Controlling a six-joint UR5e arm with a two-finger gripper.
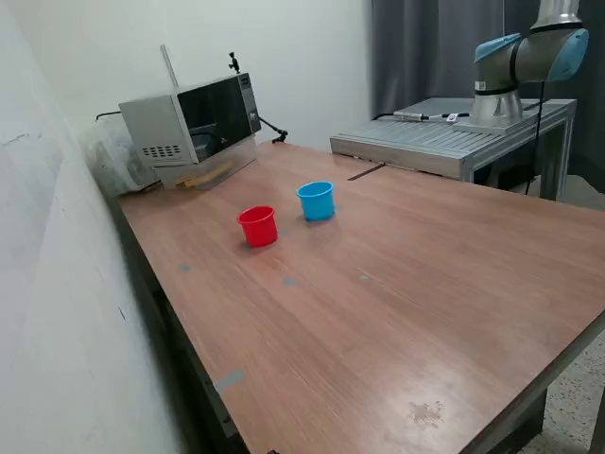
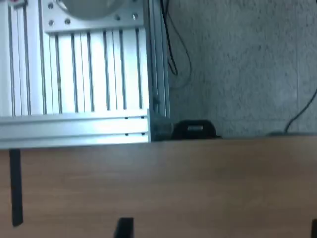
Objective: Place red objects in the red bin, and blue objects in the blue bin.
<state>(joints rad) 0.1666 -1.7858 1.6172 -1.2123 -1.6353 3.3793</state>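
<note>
The red cup [image 1: 257, 226] and blue cup [image 1: 317, 200] stand side by side mid-worktop [image 1: 425, 312], well apart from the arm [image 1: 529, 57] at the far corner. No cubes in sight. The gripper's barely visible, but it's open.

Arm [image 1: 529, 52]: silver-grey tubes, light blue joint caps, round grey base bolted on slotted aluminium plate, black cable alongside.

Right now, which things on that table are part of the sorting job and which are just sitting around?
Part of the job:
- red cup, the red bin
- light blue cup, the blue bin
- No cubes show in either view.

Just lying about:
- microwave at the table's far end
- aluminium frame carrying the arm's base
- black cables on the floor
</note>
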